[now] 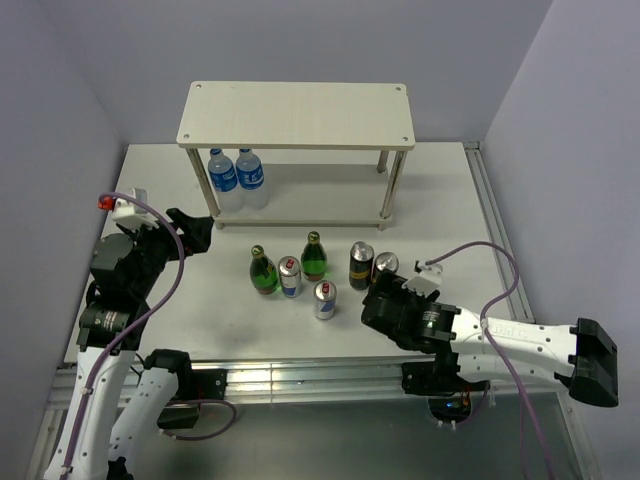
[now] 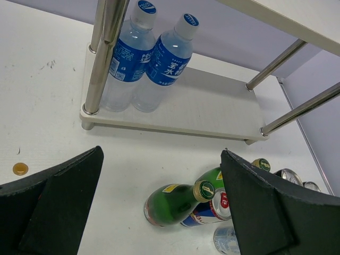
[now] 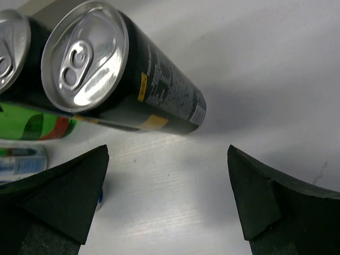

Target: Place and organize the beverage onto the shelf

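The white worktop [image 1: 450, 200] carries the shelf [image 1: 295, 113] along its far edge, long side facing the arms, which seems meant to let either arm feed both tiers from the front. The upper board is bare. In the top view it leaves much of the lower board in sight, so both that view and the left wrist view show that tier's right part free. The left gripper [image 1: 200, 235] hovers near the left edge, spread wide and empty, and is aimed at the shelf's left end, apparently on standby. The right gripper [image 1: 378, 295] sits low toward the near edge, its jaws also wide with nothing between them. It is lined up on the black cans [image 1: 361, 265], probably the first pick. From above its body hides the foot of the right-hand can, and its own camera cuts the second can off at the frame's edge. Two water bottles [image 1: 235, 178] stand touching at the lower tier's left end, leaving room beside them. None of the other beverages is on the shelf: all six drinks stand clustered mid-worktop, between the shelf and the near edge. The green bottles [image 1: 263, 272] stand left of the black cans, and the silver cans [image 1: 290, 278] are among them, one between the bottles and one nearer the arms. In the left wrist view a finger blocks much of that cluster. A tiny amber speck [image 2: 20, 169] near the left edge is too small to identify.
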